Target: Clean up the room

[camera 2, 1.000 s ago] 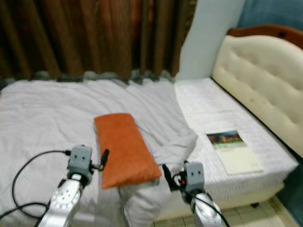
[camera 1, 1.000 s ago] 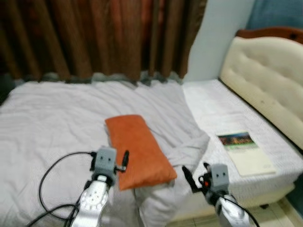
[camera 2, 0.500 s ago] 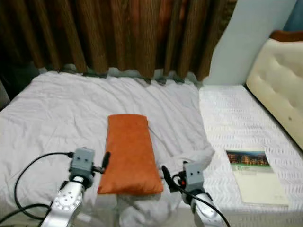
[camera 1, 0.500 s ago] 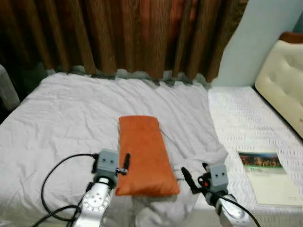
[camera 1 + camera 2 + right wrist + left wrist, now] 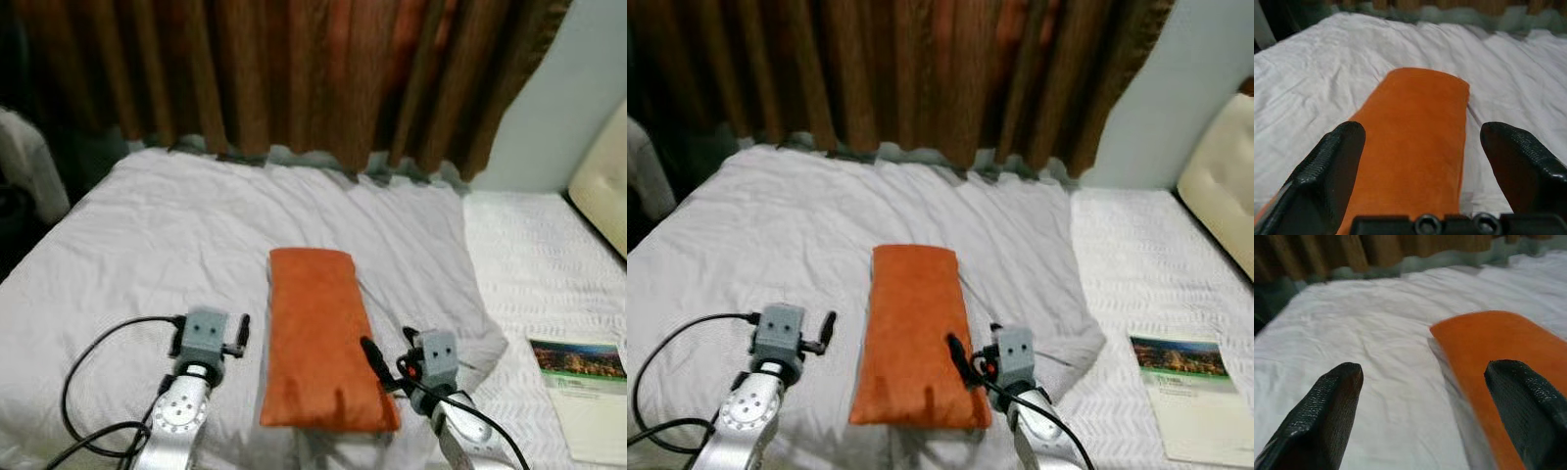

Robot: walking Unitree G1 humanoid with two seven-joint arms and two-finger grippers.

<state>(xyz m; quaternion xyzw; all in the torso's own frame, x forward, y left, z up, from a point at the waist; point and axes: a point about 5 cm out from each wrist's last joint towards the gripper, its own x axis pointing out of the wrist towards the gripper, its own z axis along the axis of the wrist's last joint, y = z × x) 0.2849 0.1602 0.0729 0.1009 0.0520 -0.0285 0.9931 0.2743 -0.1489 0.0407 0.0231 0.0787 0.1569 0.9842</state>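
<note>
The view has swung left since a second ago, centring the orange pillow (image 5: pixel 321 336) on the bed (image 5: pixel 127 235) (the pillow itself lies unmoved). The left claw (image 5: pixel 1415 396) and right claw (image 5: pixel 1420 156) hover spread, flanking it, probably to lift.

Open jaws, orange pillow (image 5: pixel 1501 352) beside.

Both silver arms reach forward and low, roughly parallel. Left gripper (image 5: pixel 1422 418): fingers (image 5: pixel 1327 416) spread wide apart, nothing between them. Right gripper (image 5: pixel 1425 169): fingers (image 5: pixel 1332 171) likewise spread wide, apparently holding nothing. A black cable loops beside the left arm (image 5: pixel 176 421); right arm (image 5: pixel 460 436) angled slightly inward.
</note>
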